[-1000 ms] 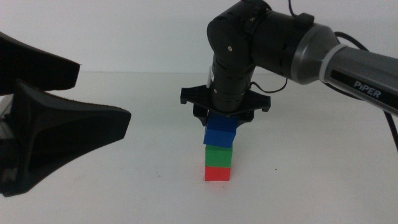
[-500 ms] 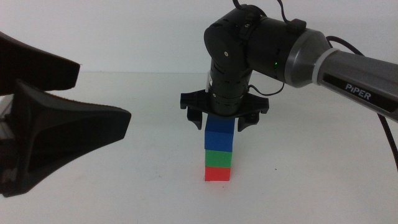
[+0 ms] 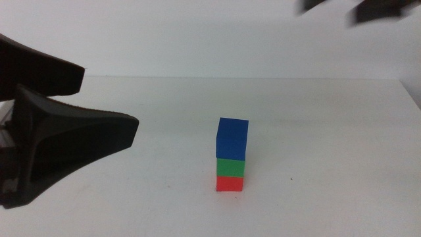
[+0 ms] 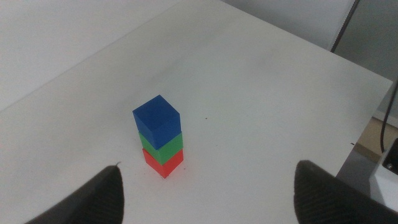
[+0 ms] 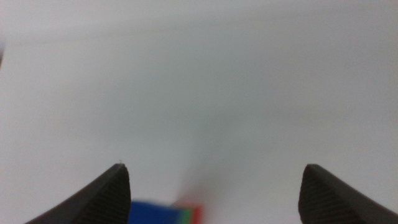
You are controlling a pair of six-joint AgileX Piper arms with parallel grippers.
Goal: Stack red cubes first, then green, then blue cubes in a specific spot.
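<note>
The red cube stands on the white tabletop, the green cube on top of it and the blue cube on top of that, a little askew. Nothing touches the stack. My right gripper is a blurred dark shape high at the picture's top right; its own view shows the jaws wide apart and empty, with the blue cube far below. My left gripper waits open at the left. Its view shows the blue cube, green cube and red cube.
The table's edge lies beyond the stack in the left wrist view, with a dark cable hanging past it. A white wall stands behind the table.
My right gripper opened, let go of the blue cube on the stack and rose fast up and to the right, almost out of the middle view. The stack stayed standing.
</note>
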